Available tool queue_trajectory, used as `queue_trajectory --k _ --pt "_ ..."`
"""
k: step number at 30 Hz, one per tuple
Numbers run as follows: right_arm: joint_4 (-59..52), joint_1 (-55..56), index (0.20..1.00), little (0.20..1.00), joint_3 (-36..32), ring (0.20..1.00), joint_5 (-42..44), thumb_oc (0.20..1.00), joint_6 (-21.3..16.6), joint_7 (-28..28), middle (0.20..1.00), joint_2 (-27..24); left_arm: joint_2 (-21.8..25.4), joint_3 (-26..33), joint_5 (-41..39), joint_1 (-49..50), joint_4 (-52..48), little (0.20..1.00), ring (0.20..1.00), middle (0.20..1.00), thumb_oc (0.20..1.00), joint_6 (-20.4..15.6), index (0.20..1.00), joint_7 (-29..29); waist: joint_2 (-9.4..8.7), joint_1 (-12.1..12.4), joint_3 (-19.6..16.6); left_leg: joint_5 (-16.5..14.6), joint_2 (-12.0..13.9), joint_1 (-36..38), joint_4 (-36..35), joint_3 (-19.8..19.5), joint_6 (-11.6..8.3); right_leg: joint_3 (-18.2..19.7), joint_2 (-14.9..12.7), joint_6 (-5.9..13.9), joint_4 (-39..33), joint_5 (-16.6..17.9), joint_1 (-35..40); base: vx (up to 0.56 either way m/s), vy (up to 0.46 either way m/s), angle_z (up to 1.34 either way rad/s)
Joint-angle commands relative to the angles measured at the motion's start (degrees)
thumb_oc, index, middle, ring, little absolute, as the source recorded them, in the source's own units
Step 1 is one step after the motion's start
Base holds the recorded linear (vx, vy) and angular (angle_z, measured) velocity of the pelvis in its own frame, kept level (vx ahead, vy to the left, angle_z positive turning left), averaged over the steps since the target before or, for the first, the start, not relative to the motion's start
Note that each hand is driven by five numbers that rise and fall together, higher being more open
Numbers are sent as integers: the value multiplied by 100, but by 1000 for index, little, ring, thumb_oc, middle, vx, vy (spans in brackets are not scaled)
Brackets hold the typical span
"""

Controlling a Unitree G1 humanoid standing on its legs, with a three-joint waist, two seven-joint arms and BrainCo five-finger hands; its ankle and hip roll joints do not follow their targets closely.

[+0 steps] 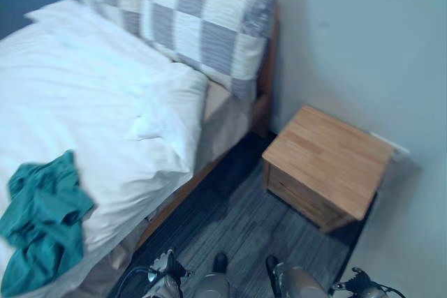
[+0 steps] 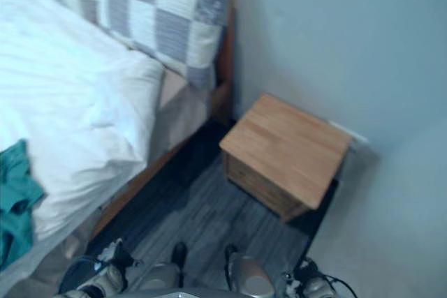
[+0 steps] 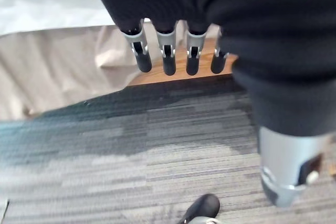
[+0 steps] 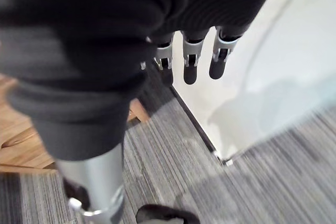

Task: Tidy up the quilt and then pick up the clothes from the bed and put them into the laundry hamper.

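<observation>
Crumpled teal cloth garment [image 1: 42, 221]: on rumpled white quilt [image 1: 84, 102], 8 o'clock, well apart from both hands | left hand [image 3: 168, 51]: fingers [image 3: 143, 59] straight, empty, above grey carpet [image 3: 157, 145] | right hand [image 4: 194, 51]: fingers relaxed, empty | light wooden bedside cabinet [image 1: 327, 165]: 3 o'clock.

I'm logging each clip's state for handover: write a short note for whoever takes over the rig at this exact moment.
Left robot hand: hanging by the bed's side above the carpet, fingers straight, holding nothing.
Right robot hand: hanging near the wall and the wooden nightstand, fingers straight, also holding nothing.
White quilt: on the bed, rumpled, with a bunched fold near the checked pillows.
Teal clothes: crumpled on the quilt at the near edge of the bed.
Done: nothing visible so far.
Left: smooth the quilt, pick up the teal clothes, put them into the laundry hamper.
</observation>
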Motion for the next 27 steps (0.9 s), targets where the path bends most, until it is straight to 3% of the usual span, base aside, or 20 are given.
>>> queue_trajectory --k 1,2,3,4,5,6,7,8,9,11,15,16,17,20,21,22,24,25,26,27 --pt "-271 -122 1000 1000 -282 1000 -106 1000 -103 -44 1000 -3 221 51 -464 -173 -165 1000 1000 1000 1000 -125 1000 247 -201 -77 205 -172 33 782 -704 787 112 -187 -1090 1057 -1732 289 416 32 -222 234" --pt "-271 -124 1000 1000 -281 1000 -106 1000 -103 -44 1000 -2 222 52 -464 -174 -165 1000 1000 1000 1000 -124 1000 247 -205 -87 190 -159 28 759 -706 780 112 -193 -1096 1058 -1741 301 401 47 -171 267" --pt "-452 -168 1000 1000 -459 1000 63 1000 -123 -75 1000 -105 184 103 -428 -104 -157 1000 1000 1000 1000 -81 1000 236 -200 -186 186 -29 392 525 -484 1967 31 -836 -1346 1061 -1969 238 712 36 -99 244" --pt "-452 -168 1000 1000 -458 1000 63 1000 -123 -75 1000 -105 184 103 -428 -104 -157 1000 1000 1000 1000 -81 1000 236 -200 -187 182 -29 392 521 -484 1967 31 -836 -1346 1061 -1969 239 708 93 -188 232" --pt "-620 -165 1000 1000 -626 1000 255 1000 -170 -122 1000 -212 174 149 -367 -43 -141 1000 1000 1000 1000 -19 1000 217 -183 -286 149 75 660 409 -326 2968 5 -1395 -1415 1034 -2011 122 942 88 -120 121" --pt "-723 -130 1000 1000 -716 1000 329 1000 -202 -140 1000 -247 176 176 -332 -6 -115 1000 1000 1000 1000 0 1000 187 -152 -339 104 165 739 410 -399 3399 0 -1606 -1396 1024 -1981 61 1004 89 -121 127" --pt "-724 -127 1000 1000 -716 1000 329 1000 -201 -140 1000 -248 175 176 -332 -4 -117 1000 1000 1000 1000 1 1000 186 -151 -344 100 167 739 406 -400 3394 -1 -1611 -1395 1023 -1981 61 1003 178 -25 165" --pt "-961 -65 1000 1000 -906 1000 446 1000 -230 -189 1000 -336 206 233 -252 92 -67 1000 1000 1000 1000 52 1000 132 -84 -396 12 222 791 442 -540 3806 -59 -1988 -1401 1051 -1918 -115 1202 181 16 176" --pt "-1064 -48 1000 1000 -1011 1000 486 1000 -231 -236 1000 -394 218 254 -209 153 -61 1000 1000 1000 1000 75 1000 106 -44 -382 -21 345 781 419 -680 3892 -55 -2207 -1401 1047 -1861 -167 1246 181 15 161" --pt "-1241 -41 1000 1000 -1097 1000 502 1000 -234 -286 1000 -510 234 275 -192 225 -80 1000 1000 1000 1000 84 1000 83 -47 -349 -37 574 779 229 -715 3832 -109 -2390 -1414 1017 -1812 -241 1318 79 33 134" --pt "-2071 1 1000 1000 -1383 1000 209 1000 -254 -422 1000 -913 287 421 -198 418 24 1000 1000 1000 1000 100 1000 -102 -72 -295 -133 479 577 433 -1160 3651 93 -2734 -1573 1075 -869 -478 1213 177 177 55" --pt "-2539 -89 1000 1000 -1513 1000 -13 1000 -244 -540 1000 -1184 368 434 -135 411 49 1000 1000 1000 1000 131 1000 -174 -130 -370 -21 360 473 643 -1349 3557 239 -2635 -1713 1206 325 -254 788 80 188 88" --pt "-2840 -179 1000 1000 -1544 1000 -158 1000 -222 -617 1000 -1337 424 411 -113 368 59 1000 1000 1000 1000 145 1000 -183 -186 -418 77 309 392 738 -1420 3545 310 -2433 -1797 1335 872 -131 507 102 205 107" --pt "-3289 -387 1000 1000 -1592 1000 -443 1000 -208 -710 1000 -1704 558 324 -16 302 63 1000 1000 1000 1000 150 1000 -229 -223 -491 199 291 398 929 -1563 3406 349 -1896 -1563 1387 1411 -135 39 61 44 79" --pt "-3382 -456 1000 1000 -1634 1000 -542 1000 -203 -759 1000 -1880 587 285 21 242 53 1000 1000 1000 1000 132 1000 -238 -223 -488 227 292 384 989 -1602 3340 346 -1727 -1470 1411 1323 -200 -13 112 -90 60" --pt "-3494 -695 1000 1000 -1660 1000 -761 1000 -209 -833 1000 -2332 678 170 119 112 30 1000 1000 1000 1000 87 1000 -274 -195 -458 254 389 492 931 -1620 3304 308 -1597 -1358 1269 650 -261 -64 95 -159 55" --pt "-3580 -856 1000 1000 -1619 1000 -890 1000 -203 -823 1000 -2590 706 87 188 28 -13 1000 1000 1000 1000 43 1000 -287 -198 -461 246 371 523 919 -1631 3216 257 -1523 -1420 1259 138 -207 -5 76 -143 50" --pt "-3654 -984 1000 1000 -1596 1000 -970 1000 -204 -804 1000 -2772 758 5 242 -39 -55 1000 1000 1000 1000 -6 1000 -295 -242 -453 220 343 515 917 -1651 3135 200 -1386 -1505 1270 -479 -92 17 161 -229 44" --pt "-3772 -1257 1000 1000 -1503 1000 -1159 1000 -131 -771 1000 -3128 818 -130 290 -193 -108 1000 1000 1000 1000 -55 1000 -323 -287 -471 207 260 526 957 -1685 2927 100 -1013 -1663 1389 -1331 286 -41 233 -304 41" --pt "-3757 -1530 1000 1000 -1323 1000 -1241 1000 -139 -815 1000 -3266 870 -160 268 -258 -94 1000 1000 1000 1000 -49 1000 -284 -309 -465 198 217 554 1027 -1698 2888 54 -872 -1712 1429 -1512 452 -154 226 -273 53"
